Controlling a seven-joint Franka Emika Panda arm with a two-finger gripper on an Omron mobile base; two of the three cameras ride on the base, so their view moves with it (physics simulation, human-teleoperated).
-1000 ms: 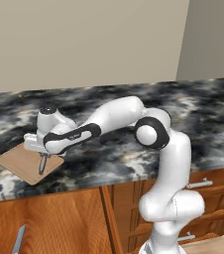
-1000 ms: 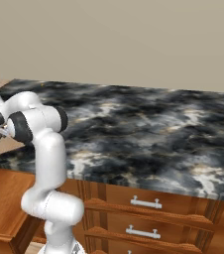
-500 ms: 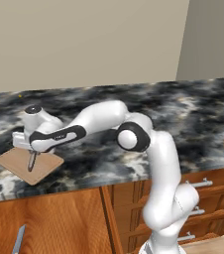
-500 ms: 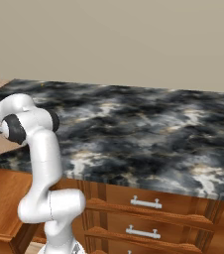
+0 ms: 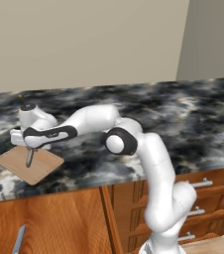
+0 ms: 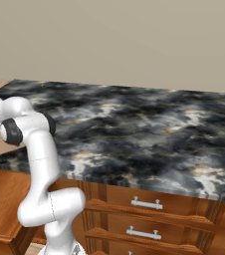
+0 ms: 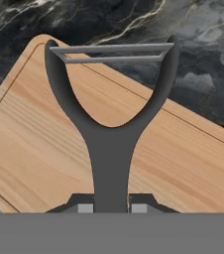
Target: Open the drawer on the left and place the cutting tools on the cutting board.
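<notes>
Placing step under way: carrying the peeler [image 7: 110, 134] over the cutting board [image 7: 29, 149], with the gripper [image 7: 111, 208] clamped on the peeler's stem, jaws pinching it from both sides at the bottom centre of the hand view. Hanging Y-head first toward the board, blade bar near the top of that frame, spanning the board's far edge and the dark marble counter [image 7: 193, 44] beyond. In the left base view, reaching far toward the left middle of the frame, gripper [image 5: 30, 151] holding the peeler [image 5: 29, 158] just above the cutting board [image 5: 42, 168]; contact between peeler tip and board not being resolvable. Judging the next move: lowering onto the wood, spreading the jaws to release, then lifting clear. Resting at the lower left corner of the left base view, a grey blade-like object [image 5: 18, 240], possibly the knife, awaiting pickup as tool 2 of 2.
</notes>
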